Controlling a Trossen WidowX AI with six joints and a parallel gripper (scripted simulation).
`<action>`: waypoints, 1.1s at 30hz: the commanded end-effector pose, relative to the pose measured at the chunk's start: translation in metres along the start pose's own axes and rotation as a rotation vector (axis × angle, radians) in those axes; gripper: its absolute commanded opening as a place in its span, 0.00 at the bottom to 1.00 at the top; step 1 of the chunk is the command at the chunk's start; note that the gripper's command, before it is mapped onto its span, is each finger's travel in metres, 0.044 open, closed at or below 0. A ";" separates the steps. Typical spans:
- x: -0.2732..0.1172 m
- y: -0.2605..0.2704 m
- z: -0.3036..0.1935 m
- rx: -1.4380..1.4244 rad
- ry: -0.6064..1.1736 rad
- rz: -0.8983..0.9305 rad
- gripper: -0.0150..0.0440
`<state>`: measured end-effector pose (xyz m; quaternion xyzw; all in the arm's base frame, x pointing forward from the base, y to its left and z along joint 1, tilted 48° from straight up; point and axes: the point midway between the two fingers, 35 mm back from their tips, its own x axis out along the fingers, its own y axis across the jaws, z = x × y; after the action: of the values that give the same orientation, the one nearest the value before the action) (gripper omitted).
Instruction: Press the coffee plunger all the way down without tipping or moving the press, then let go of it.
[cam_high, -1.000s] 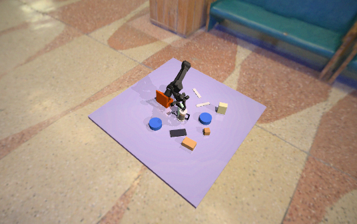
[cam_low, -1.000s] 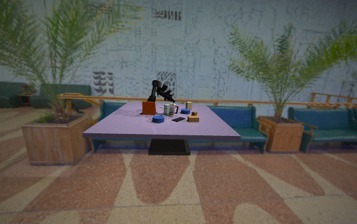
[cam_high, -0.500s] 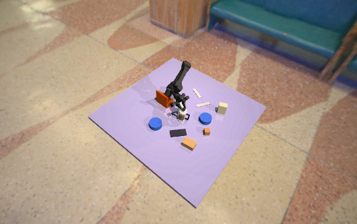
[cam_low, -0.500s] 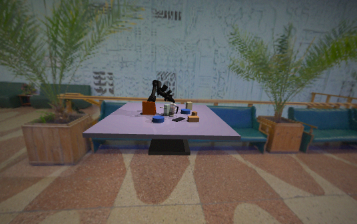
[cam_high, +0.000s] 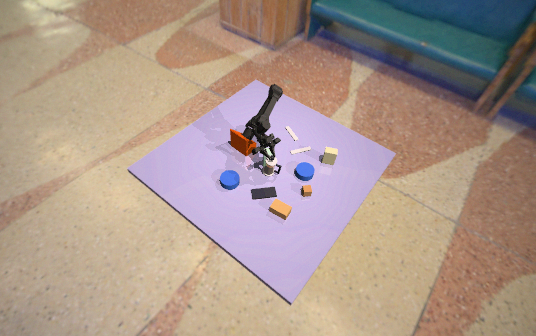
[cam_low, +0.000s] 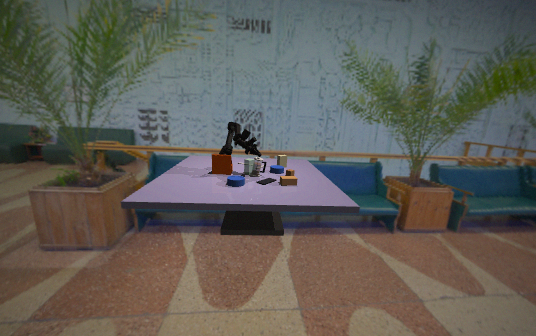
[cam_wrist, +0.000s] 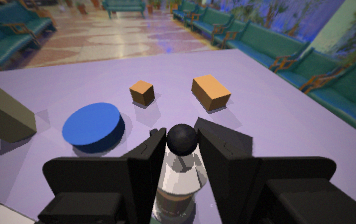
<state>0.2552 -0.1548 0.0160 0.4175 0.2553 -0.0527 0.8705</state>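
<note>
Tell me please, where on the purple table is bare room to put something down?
The wide near corner of the purple table, below the orange block, is bare, and the left part beyond the blue disc. It is crowded around the coffee press, where the gripper holds the plunger knob.

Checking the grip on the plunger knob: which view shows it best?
The wrist view: the black plunger knob sits large between the end effector fingers, which are shut on it. In the top view the arm largely hides it; in the exterior view it is too small to make out.
</note>
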 end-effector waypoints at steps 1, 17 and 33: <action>0.000 0.000 0.000 0.000 0.000 0.000 0.46; 0.000 0.000 0.000 0.000 0.000 0.000 0.81; -0.044 -0.001 0.040 0.007 0.020 -0.006 1.00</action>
<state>0.2447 -0.1746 0.0306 0.4216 0.2666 -0.0568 0.8649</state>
